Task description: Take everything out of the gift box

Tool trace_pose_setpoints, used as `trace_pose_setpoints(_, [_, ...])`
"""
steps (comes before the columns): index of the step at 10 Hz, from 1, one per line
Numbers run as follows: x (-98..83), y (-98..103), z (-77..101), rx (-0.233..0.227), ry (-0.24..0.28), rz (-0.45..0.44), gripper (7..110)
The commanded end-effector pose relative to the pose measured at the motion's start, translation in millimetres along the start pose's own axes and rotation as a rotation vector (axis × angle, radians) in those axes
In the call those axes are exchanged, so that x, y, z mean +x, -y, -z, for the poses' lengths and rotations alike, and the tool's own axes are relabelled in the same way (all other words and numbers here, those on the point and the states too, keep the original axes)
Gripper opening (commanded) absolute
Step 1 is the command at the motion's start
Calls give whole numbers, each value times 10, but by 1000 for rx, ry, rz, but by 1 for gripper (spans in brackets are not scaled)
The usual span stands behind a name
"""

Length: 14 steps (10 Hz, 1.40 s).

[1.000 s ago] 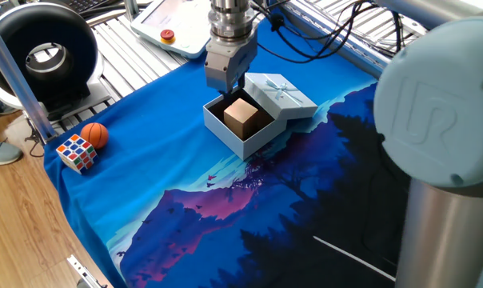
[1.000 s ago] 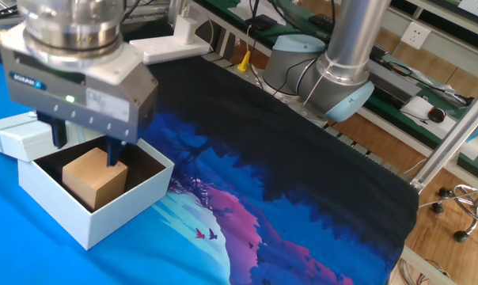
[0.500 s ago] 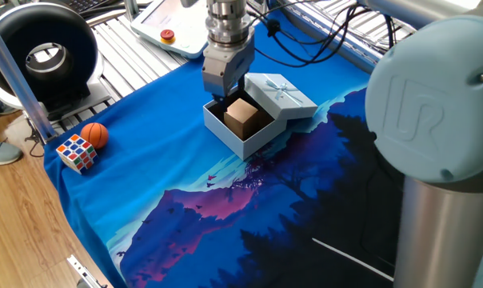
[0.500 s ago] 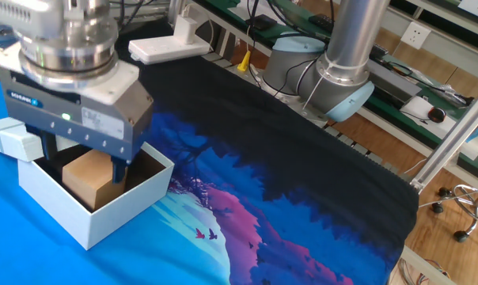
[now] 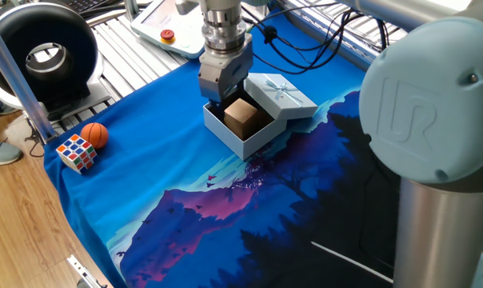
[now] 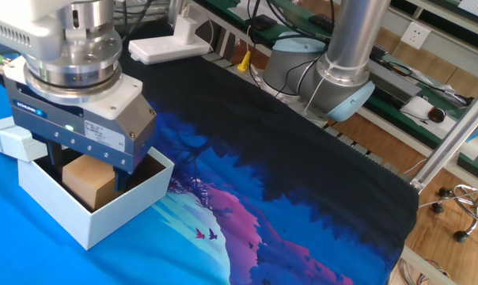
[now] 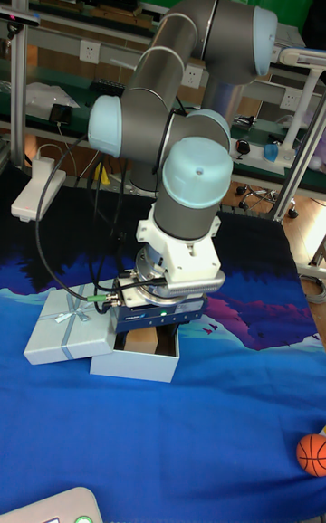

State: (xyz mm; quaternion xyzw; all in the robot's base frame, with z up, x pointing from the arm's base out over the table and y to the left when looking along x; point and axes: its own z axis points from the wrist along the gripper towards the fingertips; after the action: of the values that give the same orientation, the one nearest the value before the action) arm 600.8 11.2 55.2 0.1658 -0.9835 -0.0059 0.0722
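Observation:
The pale blue-white gift box stands open on the blue cloth, and its lid with a thin bow leans on its far side. Inside sits a tan-brown cube. My gripper hangs straight over the box with its fingers lowered inside. In the other fixed view the gripper is open, with one finger on each side of the cube, inside the box wall. In the tall view the gripper hides most of the box; the lid lies to its left.
A Rubik's cube and an orange ball lie near the cloth's left edge. A black round device and a white pendant sit behind. A white power strip lies at the table's back.
The gripper has come down into the box; its fingers went from above the cube to either side of it. The cube, box and lid have not moved.

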Motion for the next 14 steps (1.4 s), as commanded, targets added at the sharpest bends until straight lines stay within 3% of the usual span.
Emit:
trace_pose_setpoints(1, [28,17,-63,-1,-9,-20,66])
trace_pose_setpoints(6, [1,-24,-174,-24,7,-45,66])
trace_pose_setpoints(13, [-9,18,-261,-23,19,-51,66])
trace_pose_setpoints(14, [0,19,-301,-23,26,-60,44])
